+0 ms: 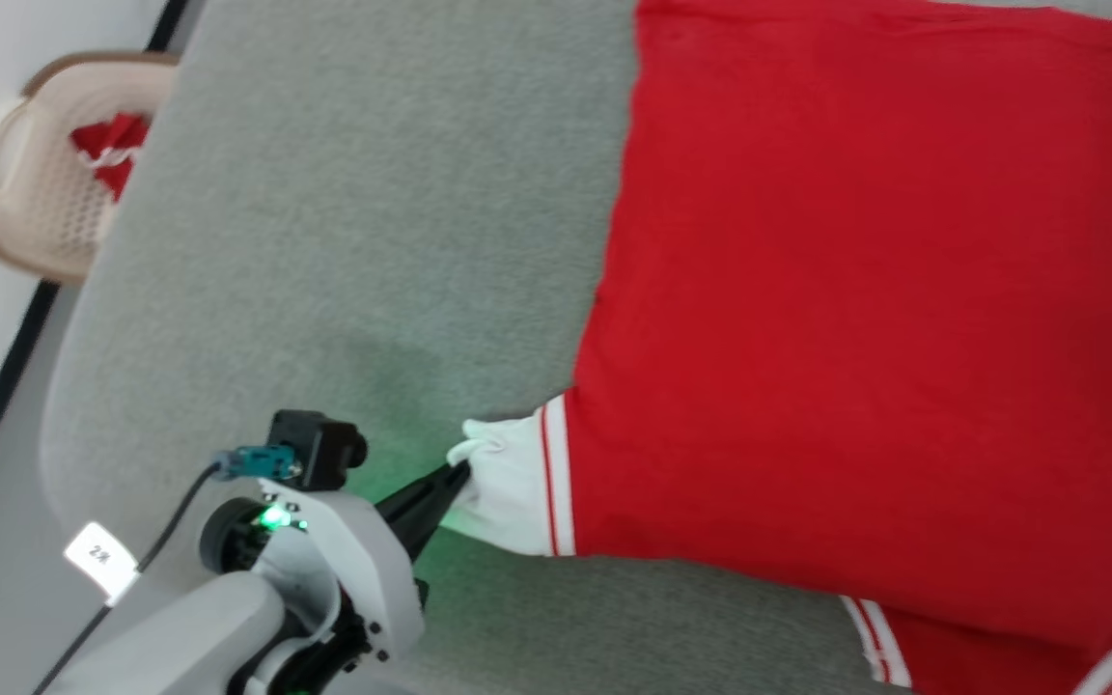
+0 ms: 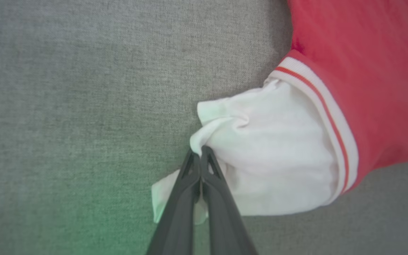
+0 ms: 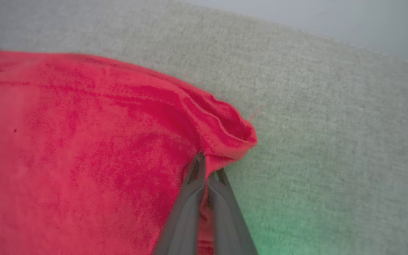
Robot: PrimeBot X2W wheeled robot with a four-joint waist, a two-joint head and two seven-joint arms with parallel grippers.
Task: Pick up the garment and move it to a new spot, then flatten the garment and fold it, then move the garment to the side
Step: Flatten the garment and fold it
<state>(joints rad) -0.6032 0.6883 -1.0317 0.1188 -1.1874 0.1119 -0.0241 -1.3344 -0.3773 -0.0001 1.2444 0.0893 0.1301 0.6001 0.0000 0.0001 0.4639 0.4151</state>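
Note:
The red garment [image 1: 865,309] lies spread over the right part of the grey table [image 1: 344,241], with a white band and thin red stripe on its sleeve. A white sleeve end sticks out at its lower left corner. My left gripper [image 1: 459,473] is shut on that white sleeve end, its fingertips [image 2: 200,152] pinching a fold. In the right wrist view my right gripper [image 3: 205,164] is shut on a bunched red corner of the garment [image 3: 225,131] near the table's edge.
A beige basket [image 1: 44,183] with red and white cloth inside stands on the floor at the far left, beyond the table's edge. Bare grey table surface stretches left of the garment. A white tag [image 1: 97,558] hangs by my left arm.

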